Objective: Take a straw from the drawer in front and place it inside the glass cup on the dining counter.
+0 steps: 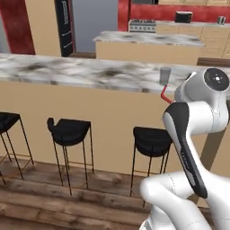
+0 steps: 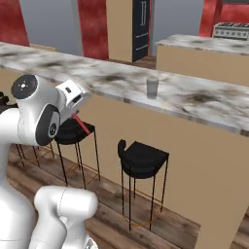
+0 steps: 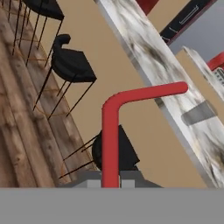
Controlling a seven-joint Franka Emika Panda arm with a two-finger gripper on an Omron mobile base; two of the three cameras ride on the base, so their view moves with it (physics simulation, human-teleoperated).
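**Straw in the grip, short of the glass cup**

Holding the straw point(image 3: 110, 144) tight in the tool point(image 3: 110, 180), jaws pinched nearly shut on the lower stem. Rising straight from the fingertips in the hand view, then bending sharply and running off toward the glass cup point(image 3: 199, 113). Poking out red beside the white wrist in the left base view point(image 1: 166, 95), below and just to the side of the glass cup point(image 1: 165, 75), level with the table's edge rather than over its top. Showing again in the right base view as a short red stick point(image 2: 81, 123) slanting down from the hand, well short of the glass cup point(image 2: 152, 87) and lower than it.

Standing upright on the dining table point(image 2: 112, 78), the glass cup, near the front edge of the marble top, clear and greyish. Hanging out in front of the tan wood side of that table, the tool, on the near side from the glass cup.

Lining up below the glass cup along the table's side: black stools point(image 1: 68, 131) on thin legs, planted on the wooden floor point(image 1: 40, 197). Sitting beyond the glass cup, a shorter marble-topped island point(image 1: 148, 39).
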